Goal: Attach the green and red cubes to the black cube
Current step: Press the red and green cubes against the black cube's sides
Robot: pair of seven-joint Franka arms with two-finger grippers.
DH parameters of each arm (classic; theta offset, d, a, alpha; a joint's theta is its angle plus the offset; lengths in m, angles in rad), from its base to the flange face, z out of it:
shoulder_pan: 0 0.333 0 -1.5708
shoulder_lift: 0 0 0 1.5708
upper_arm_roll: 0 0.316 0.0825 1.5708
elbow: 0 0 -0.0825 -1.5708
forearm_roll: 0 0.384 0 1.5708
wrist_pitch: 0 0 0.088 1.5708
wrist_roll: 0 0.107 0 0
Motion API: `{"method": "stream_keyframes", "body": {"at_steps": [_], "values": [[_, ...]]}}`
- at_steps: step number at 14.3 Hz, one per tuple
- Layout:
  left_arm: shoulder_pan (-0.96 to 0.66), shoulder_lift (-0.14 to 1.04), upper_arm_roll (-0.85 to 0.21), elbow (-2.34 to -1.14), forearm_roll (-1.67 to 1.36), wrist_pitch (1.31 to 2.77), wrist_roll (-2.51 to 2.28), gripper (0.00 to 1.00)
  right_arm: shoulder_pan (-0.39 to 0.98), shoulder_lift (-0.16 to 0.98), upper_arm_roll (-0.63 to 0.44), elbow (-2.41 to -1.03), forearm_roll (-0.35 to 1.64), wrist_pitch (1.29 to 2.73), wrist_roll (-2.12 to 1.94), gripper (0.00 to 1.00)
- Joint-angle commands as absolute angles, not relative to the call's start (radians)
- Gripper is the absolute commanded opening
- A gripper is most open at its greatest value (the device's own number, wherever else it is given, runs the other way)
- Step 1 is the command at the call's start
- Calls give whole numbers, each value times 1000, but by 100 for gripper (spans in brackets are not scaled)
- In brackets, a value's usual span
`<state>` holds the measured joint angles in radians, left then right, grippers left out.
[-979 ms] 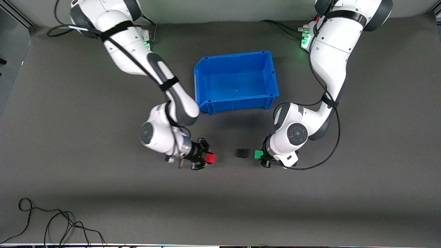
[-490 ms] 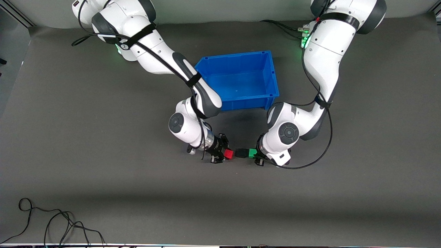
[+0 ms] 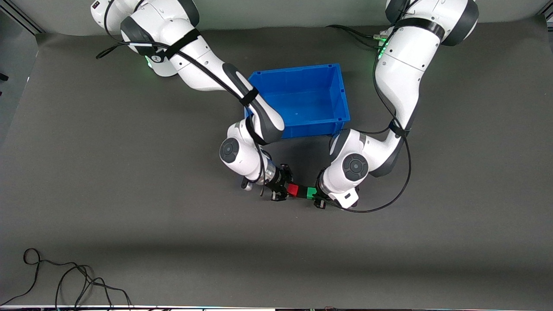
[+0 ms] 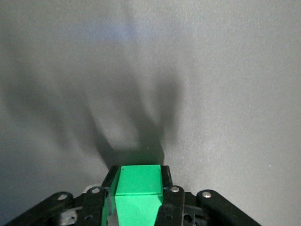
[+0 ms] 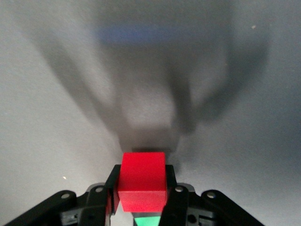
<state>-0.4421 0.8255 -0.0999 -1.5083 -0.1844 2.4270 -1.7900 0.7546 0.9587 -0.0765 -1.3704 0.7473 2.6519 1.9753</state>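
My right gripper [image 3: 289, 190] is shut on the red cube [image 3: 293, 190], which fills its jaws in the right wrist view [image 5: 142, 181]. My left gripper [image 3: 315, 195] is shut on the green cube [image 3: 311, 192], seen between its fingers in the left wrist view [image 4: 138, 190]. Both grippers are low over the table, nearer the front camera than the blue bin. The black cube [image 3: 303, 191] shows only as a dark sliver between the red and green cubes, which press against it from either end. A green patch [image 5: 150, 220] shows under the red cube in the right wrist view.
The blue bin [image 3: 341, 93] stands open between the arms, farther from the front camera than the cubes. A loose black cable [image 3: 65, 276] lies near the table's front edge toward the right arm's end. Both forearms crowd the space around the cubes.
Both arms closed in on each other. The red and green cubes, held apart from the black cube a second ago, now sit tight against it in one row.
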Motion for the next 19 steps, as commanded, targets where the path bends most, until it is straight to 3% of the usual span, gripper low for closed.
{"method": "stream_keyframes", "body": {"at_steps": [1, 4, 5, 6, 7, 8, 9, 16, 19], "values": [[-459, 842, -94, -1476, -193, 2416, -1810, 1, 781, 979, -89, -1336, 756, 2661, 1985, 36], [-459, 842, -94, -1473, -193, 2416, -1809, 2, 781, 979, -89, -1336, 726, 2661, 1983, 40], [-460, 842, -94, -1473, -192, 2418, -1807, 6, 781, 979, -89, -1335, 724, 2661, 1985, 66], [-460, 842, -94, -1473, -189, 2418, -1801, 15, 779, 979, -89, -1335, 726, 2661, 1993, 100], [-460, 842, -94, -1473, -183, 2416, -1792, 38, 776, 973, -90, -1333, 723, 2661, 1987, 100], [-460, 842, -94, -1473, -183, 2416, -1798, 76, 776, 962, -97, -1333, 719, 2660, 1980, 100], [-465, 839, -94, -1473, -183, 2416, -1802, 100, 767, 953, -101, -1333, 710, 2651, 1977, 100], [-359, 746, -80, -1405, -151, 2352, -1796, 100, 749, 770, -198, -1333, 522, 2306, 1956, 100], [-272, 648, -84, -1401, -13, 2164, -1688, 100, 719, 654, -207, -1338, 389, 2098, 1852, 100]]}}
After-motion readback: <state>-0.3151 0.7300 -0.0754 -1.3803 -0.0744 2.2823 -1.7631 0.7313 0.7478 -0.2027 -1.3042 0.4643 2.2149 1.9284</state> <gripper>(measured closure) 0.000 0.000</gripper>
